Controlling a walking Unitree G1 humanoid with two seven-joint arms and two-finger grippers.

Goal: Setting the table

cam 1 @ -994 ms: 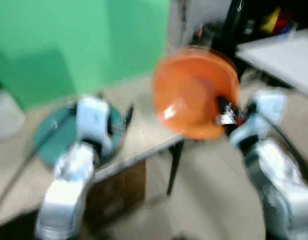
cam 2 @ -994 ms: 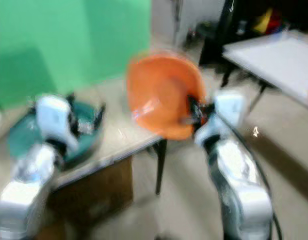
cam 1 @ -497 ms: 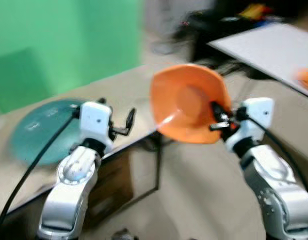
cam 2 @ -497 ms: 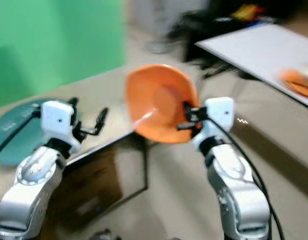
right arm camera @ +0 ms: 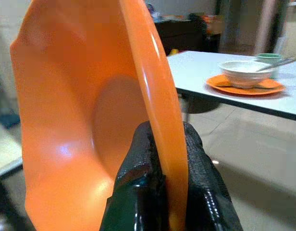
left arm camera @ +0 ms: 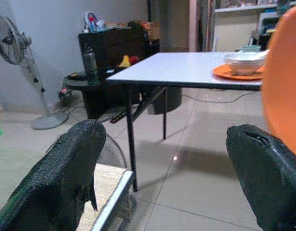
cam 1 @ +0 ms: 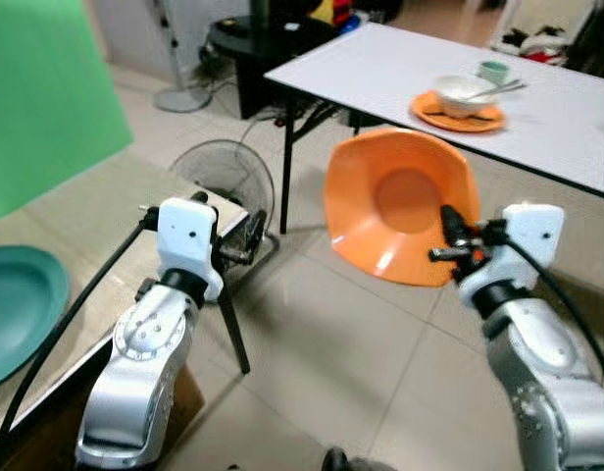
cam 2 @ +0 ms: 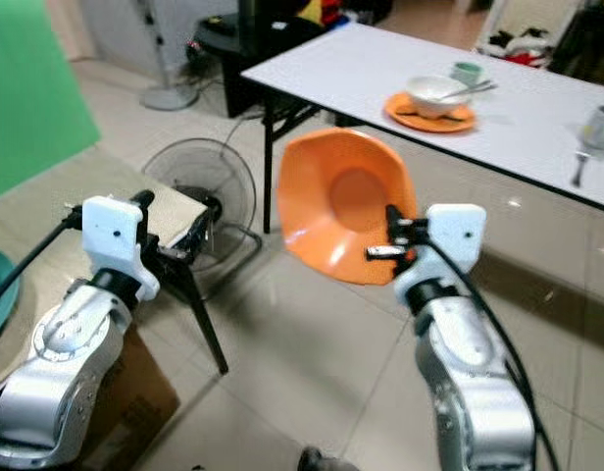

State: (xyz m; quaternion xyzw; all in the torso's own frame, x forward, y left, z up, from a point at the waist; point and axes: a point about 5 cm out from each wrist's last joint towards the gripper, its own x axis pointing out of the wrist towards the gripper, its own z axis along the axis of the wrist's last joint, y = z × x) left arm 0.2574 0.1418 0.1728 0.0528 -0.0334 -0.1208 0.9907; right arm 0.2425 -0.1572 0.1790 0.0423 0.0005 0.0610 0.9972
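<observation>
Your right gripper (cam 1: pixel 447 234) is clamped on the rim of one orange plate (cam 1: pixel 400 204); in the right wrist view both black fingers (right arm camera: pixel 138 168) press the rim from either side. The plate is held on edge in the air above the tiled floor (cam 1: pixel 331 363), its hollow face turned toward the head camera, between the two tables.

Your left gripper (cam 1: pixel 251 235) holds nothing. Its two fingers (left arm camera: pixel 66 173) stand well apart in the left wrist view, and it hangs just past the corner of the near wooden table (cam 1: pixel 96 211).

Count of items on the near wooden table: one teal plate (cam 1: pixel 13 309), lying flat at the robot's left.

Count of items on the white table (cam 1: pixel 449 59) ahead: one orange plate (cam 1: pixel 459 111) lying flat, one white bowl (cam 1: pixel 462 93) resting on it with a utensil handle sticking out, and one small green cup (cam 1: pixel 493 69) just behind. At the right edge of the right eye view there are two more items (cam 2: pixel 598 126), a grey cup and a utensil lying beside it.

Two fans stand on the floor: one low round fan (cam 1: pixel 224 177) beside the near table's corner and one pedestal fan (left arm camera: pixel 11 33) farther back. A green screen (cam 1: pixel 42 98) stands at the robot's left.
</observation>
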